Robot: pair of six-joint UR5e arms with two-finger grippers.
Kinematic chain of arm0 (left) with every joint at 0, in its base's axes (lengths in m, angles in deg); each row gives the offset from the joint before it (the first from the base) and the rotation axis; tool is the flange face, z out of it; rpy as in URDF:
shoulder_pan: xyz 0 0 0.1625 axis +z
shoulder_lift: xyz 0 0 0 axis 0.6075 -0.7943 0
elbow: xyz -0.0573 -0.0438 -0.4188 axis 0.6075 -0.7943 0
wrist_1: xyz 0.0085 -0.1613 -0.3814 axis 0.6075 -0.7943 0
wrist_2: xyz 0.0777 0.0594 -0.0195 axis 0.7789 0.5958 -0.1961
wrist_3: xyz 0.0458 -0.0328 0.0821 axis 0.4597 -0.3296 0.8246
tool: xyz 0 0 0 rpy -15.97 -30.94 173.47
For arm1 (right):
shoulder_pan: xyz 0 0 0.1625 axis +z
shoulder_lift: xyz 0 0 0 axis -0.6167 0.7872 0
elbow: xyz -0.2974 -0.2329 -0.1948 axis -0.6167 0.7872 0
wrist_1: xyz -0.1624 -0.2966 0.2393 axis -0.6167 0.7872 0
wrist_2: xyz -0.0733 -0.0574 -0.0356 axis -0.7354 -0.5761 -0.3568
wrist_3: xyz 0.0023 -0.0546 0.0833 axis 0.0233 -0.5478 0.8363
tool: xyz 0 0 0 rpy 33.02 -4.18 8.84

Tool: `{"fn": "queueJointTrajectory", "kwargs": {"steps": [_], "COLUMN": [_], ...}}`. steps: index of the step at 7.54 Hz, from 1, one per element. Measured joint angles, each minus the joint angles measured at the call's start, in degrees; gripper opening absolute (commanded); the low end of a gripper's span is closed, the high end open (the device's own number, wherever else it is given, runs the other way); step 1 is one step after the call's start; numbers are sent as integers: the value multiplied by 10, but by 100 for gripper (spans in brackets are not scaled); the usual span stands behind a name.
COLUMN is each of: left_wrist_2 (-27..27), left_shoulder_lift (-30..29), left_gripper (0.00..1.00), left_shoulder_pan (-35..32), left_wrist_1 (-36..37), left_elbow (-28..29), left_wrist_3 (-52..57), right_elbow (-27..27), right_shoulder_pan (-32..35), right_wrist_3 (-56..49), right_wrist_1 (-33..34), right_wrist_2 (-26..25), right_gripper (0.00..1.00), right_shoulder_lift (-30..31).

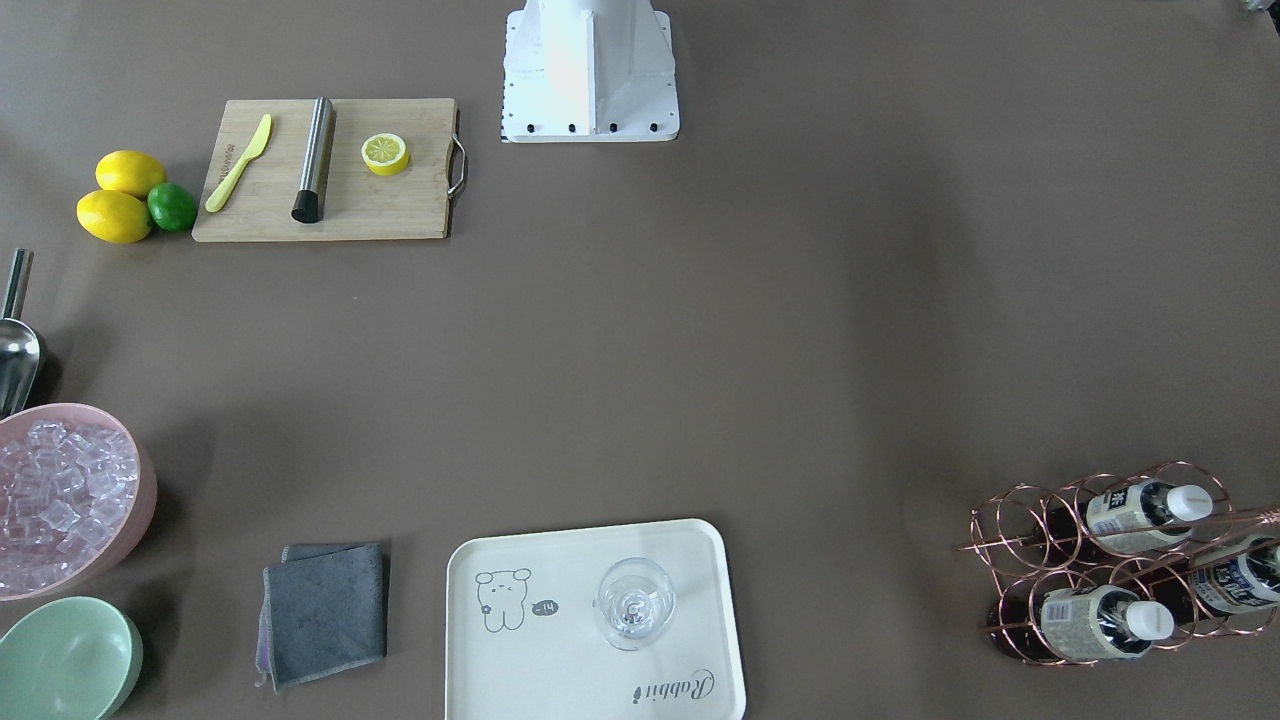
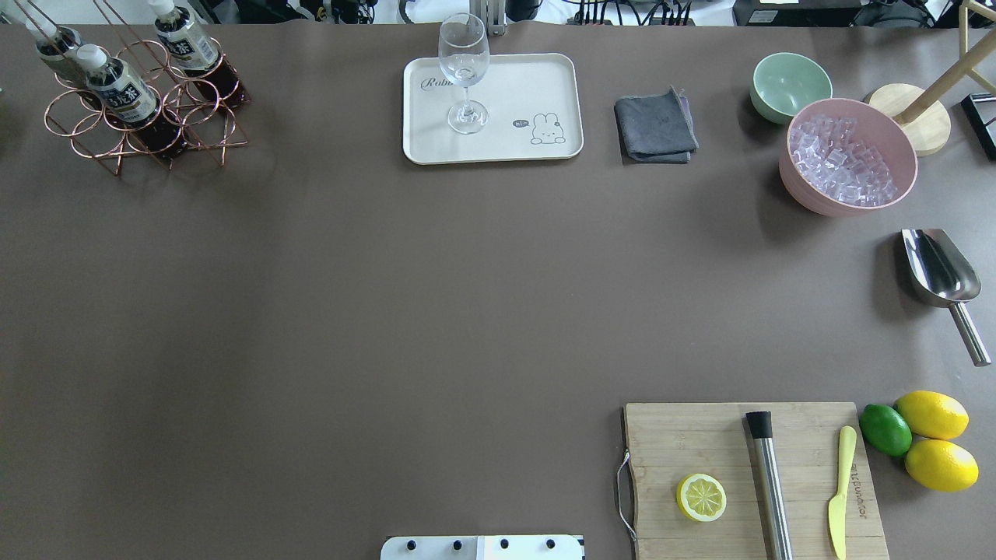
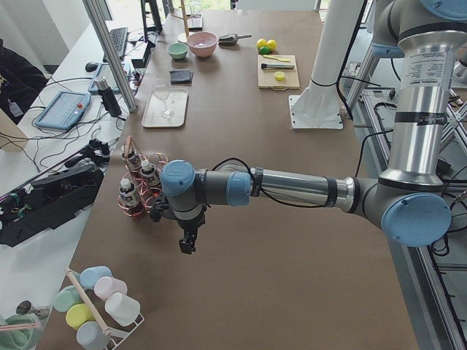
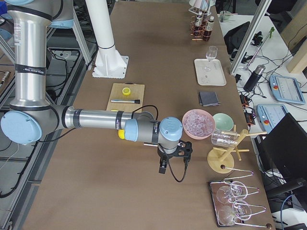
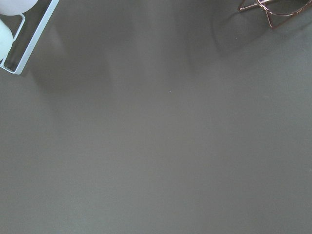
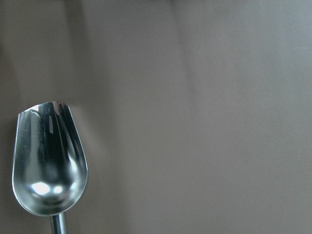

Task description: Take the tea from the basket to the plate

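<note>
The basket (image 1: 1060,545), a rose-gold wire rack, stands at the table's far left corner (image 2: 117,159) and holds three bottles. Two tea bottles with pale beige labels (image 1: 1135,515) (image 1: 1095,622) stand in its rings beside a bottle with a blue-and-white label (image 1: 1240,578). The cream plate (image 1: 560,670) (image 2: 513,85) carries an upright wine glass (image 1: 634,603). My left gripper (image 3: 188,246) hangs over bare table just beside the basket (image 3: 142,191); I cannot tell whether it is open. My right gripper (image 4: 165,167) hangs near the ice bowl; I cannot tell its state.
A wooden cutting board (image 2: 700,443) holds a lemon half, a metal bar and a yellow knife. Two lemons and a lime (image 2: 885,429) lie beside it. A metal scoop (image 2: 938,268), a pink bowl of ice (image 2: 848,159), a mint bowl (image 2: 790,82) and a grey cloth (image 2: 655,124) line the right side.
</note>
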State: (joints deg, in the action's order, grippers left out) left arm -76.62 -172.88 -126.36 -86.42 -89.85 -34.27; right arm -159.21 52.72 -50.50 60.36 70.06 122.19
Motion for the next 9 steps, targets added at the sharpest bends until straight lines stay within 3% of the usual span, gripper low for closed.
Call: {"fn": "queueJointTrajectory", "kwargs": {"steps": [3,6,9], "left_wrist_2": [3,64,78], "left_shoulder_lift": [-49,-122,-209], "left_gripper": [98,98,98], "left_shoulder_pan": [20,56,78], "left_wrist_1": [0,-1,0], "left_elbow": [-4,-1,24], "left_wrist_3": [35,199,318], "right_elbow": [1,1,1], "right_shoulder_pan": [0,0,0], "right_wrist_3": [1,1,1], "right_wrist_1": [1,1,0], "right_wrist_2": [0,-1,-1], "right_gripper": [100,100,100], "right_shoulder_lift": [0,0,0]}}
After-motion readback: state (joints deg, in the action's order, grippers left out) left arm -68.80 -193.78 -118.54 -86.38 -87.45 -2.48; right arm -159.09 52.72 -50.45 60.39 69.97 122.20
